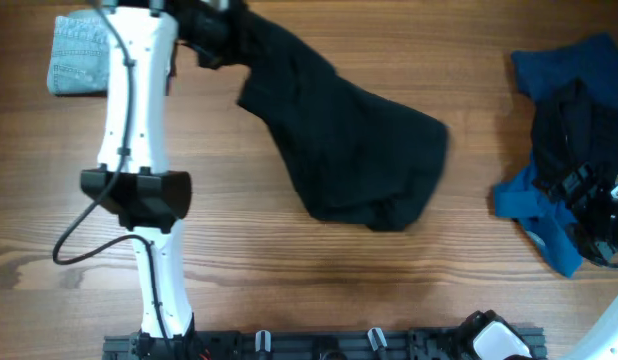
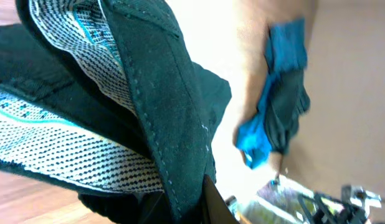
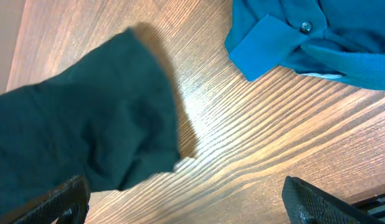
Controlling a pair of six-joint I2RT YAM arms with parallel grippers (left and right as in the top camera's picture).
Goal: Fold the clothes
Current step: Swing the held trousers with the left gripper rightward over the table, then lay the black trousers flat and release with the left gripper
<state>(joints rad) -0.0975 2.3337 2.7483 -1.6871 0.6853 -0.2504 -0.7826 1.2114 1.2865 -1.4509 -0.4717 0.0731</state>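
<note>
Black shorts (image 1: 349,150) hang swinging over the middle of the wooden table, held up by their top-left end. My left gripper (image 1: 211,42) is at the far edge, shut on that end. In the left wrist view, the dark stitched fabric (image 2: 155,93) and its dotted white lining run down between the fingers of the left gripper (image 2: 186,208). My right gripper (image 3: 186,199) stands wide open well above bare wood with nothing between its fingers. The shorts' free end (image 3: 86,137) hangs to its left.
Folded pale-blue denim shorts (image 1: 77,55) lie at the far left corner, beside the left arm. A heap of dark blue (image 1: 559,70) and black (image 1: 574,120) garments sits at the right edge, and its blue cloth (image 3: 292,37) shows ahead of the right gripper. A black rail (image 1: 319,345) runs along the front.
</note>
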